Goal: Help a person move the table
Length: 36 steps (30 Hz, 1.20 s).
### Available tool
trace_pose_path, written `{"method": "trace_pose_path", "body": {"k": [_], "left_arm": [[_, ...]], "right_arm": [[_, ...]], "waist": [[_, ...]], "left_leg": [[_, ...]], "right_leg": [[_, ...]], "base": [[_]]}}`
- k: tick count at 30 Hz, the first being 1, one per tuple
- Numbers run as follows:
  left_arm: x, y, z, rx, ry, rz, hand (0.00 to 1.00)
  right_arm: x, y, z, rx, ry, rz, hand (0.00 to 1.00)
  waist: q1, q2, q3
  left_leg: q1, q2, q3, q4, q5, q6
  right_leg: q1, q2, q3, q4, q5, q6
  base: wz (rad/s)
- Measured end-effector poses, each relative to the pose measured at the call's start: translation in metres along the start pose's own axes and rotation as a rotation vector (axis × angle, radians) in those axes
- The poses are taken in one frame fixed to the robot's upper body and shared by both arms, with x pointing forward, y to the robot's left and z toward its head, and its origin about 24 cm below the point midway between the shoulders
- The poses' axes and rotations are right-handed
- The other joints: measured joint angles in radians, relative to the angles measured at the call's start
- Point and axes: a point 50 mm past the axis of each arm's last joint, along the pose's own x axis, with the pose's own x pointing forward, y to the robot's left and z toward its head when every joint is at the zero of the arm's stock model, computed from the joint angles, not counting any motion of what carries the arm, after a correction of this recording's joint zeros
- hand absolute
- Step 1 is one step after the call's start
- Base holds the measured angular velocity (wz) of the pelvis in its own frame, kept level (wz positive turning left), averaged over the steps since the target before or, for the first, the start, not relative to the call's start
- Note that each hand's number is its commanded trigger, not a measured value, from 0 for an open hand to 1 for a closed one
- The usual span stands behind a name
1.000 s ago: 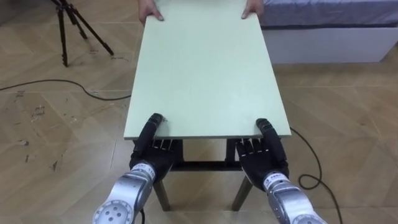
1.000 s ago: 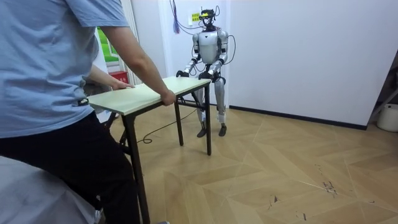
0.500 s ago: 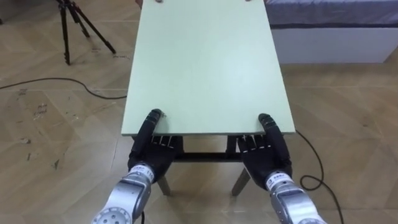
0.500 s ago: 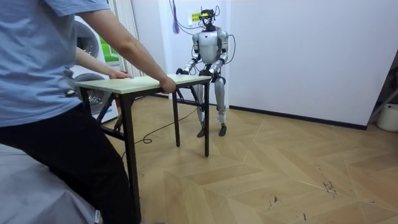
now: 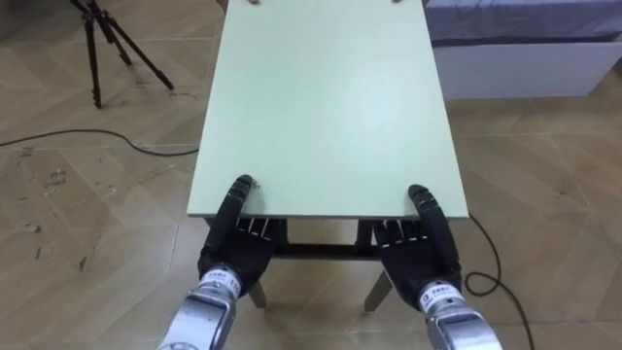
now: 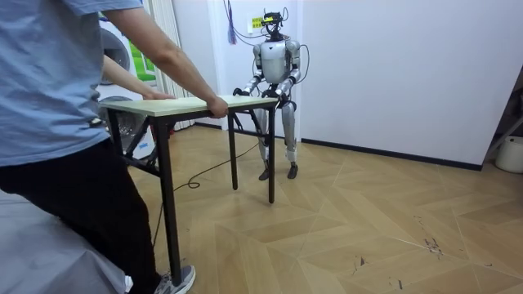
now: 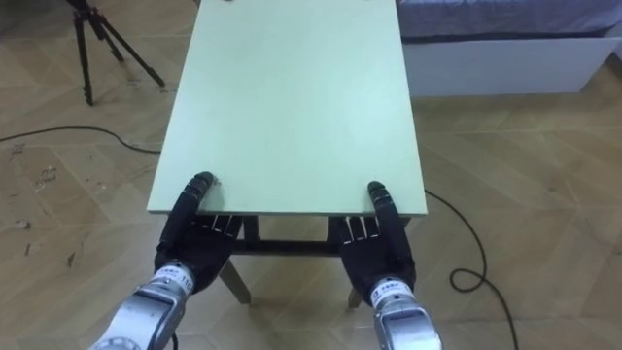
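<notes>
The table (image 5: 326,97) has a pale green top and dark legs and stretches away from me. My left hand (image 5: 236,238) grips its near edge at the left corner, thumb on top and fingers underneath. My right hand (image 5: 420,243) holds the near right corner the same way. A person's fingertips (image 5: 255,3) show at the far edge. In the room view the person (image 6: 57,122), in a blue shirt, holds the other end of the table (image 6: 188,104) with a hand (image 6: 217,107) on its corner. I stand upright at my end, near the white wall.
A black tripod (image 5: 102,39) stands on the wood floor at the far left, with a dark cable (image 5: 87,136) lying near it. A bed with a white base (image 5: 525,58) lies at the far right. Another cable (image 5: 486,272) loops beside my right hand. A washing machine (image 6: 122,65) stands behind the person.
The person has stepped back toward the room view's left, drawing the table's far end along, and the top now looks level. Both my hands keep the same hold.
</notes>
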Motion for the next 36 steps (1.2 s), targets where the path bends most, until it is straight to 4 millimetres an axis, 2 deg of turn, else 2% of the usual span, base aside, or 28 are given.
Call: {"method": "trace_pose_path", "body": {"k": [8, 9, 12, 18, 24, 32, 35, 36], "left_arm": [[-0.018, 0.009, -0.009, -0.001, -0.002, -0.015, 1.00], [-0.022, 0.010, -0.009, 0.000, -0.006, -0.016, 1.00], [-0.027, 0.017, -0.012, -0.003, -0.008, -0.015, 1.00], [-0.029, 0.018, -0.018, 0.004, -0.025, -0.020, 1.00], [-0.030, 0.017, -0.016, 0.009, -0.051, -0.037, 1.00], [-0.031, 0.016, -0.015, 0.009, -0.087, -0.043, 1.00], [-0.031, 0.016, -0.014, 0.012, -0.087, -0.058, 1.00], [-0.031, 0.017, -0.015, 0.011, -0.085, -0.064, 1.00]], "right_arm": [[-0.016, -0.013, -0.002, -0.013, -0.021, 0.029, 1.00], [-0.019, -0.015, -0.002, -0.014, -0.022, 0.036, 1.00], [-0.024, -0.021, -0.003, -0.017, -0.024, 0.036, 1.00], [-0.025, -0.023, -0.006, -0.020, -0.034, 0.042, 1.00], [-0.026, -0.021, -0.011, -0.017, -0.025, 0.075, 1.00], [-0.027, -0.019, -0.018, -0.012, -0.022, 0.099, 1.00], [-0.028, -0.021, -0.018, -0.007, -0.020, 0.114, 1.00], [-0.029, -0.023, -0.017, -0.002, -0.022, 0.119, 1.00]], "waist": [[0.005, 0.000, -0.0038], [0.005, 0.001, -0.0116], [0.005, 0.002, -0.0143], [0.005, 0.000, -0.0129], [0.002, -0.009, -0.0073], [-0.003, -0.013, -0.0052], [-0.003, -0.022, 0.0005], [0.001, -0.022, 0.0007]], "left_leg": [[-0.013, 0.000, -0.009, 0.003, 0.000, 0.000], [-0.024, 0.000, -0.008, 0.003, 0.000, 0.000], [-0.022, 0.001, -0.009, 0.002, 0.000, 0.000], [-0.024, -0.001, -0.006, -0.001, 0.000, 0.000], [-0.040, 0.001, -0.008, -0.001, 0.000, 0.000], [-0.042, 0.003, -0.009, 0.007, 0.000, 0.000], [-0.083, 0.007, -0.006, 0.075, -0.007, -0.006], [-0.112, 0.020, -0.008, 0.135, -0.022, -0.015]], "right_leg": [[-0.007, -0.002, -0.014, -0.003, 0.000, 0.000], [-0.019, -0.002, -0.015, -0.003, 0.000, 0.000], [-0.018, -0.002, -0.018, -0.002, 0.000, 0.000], [-0.021, -0.003, -0.019, -0.002, 0.000, 0.000], [-0.039, -0.001, -0.021, 0.002, 0.000, -0.001], [-0.034, -0.001, -0.025, 0.002, -0.003, -0.004], [-0.042, -0.004, -0.031, 0.013, -0.013, -0.008], [-0.053, -0.003, -0.033, 0.029, -0.022, -0.014]], "base": [[0.04], [0.00], [0.00], [0.00], [0.00], [0.01], [0.07], [0.00]]}}
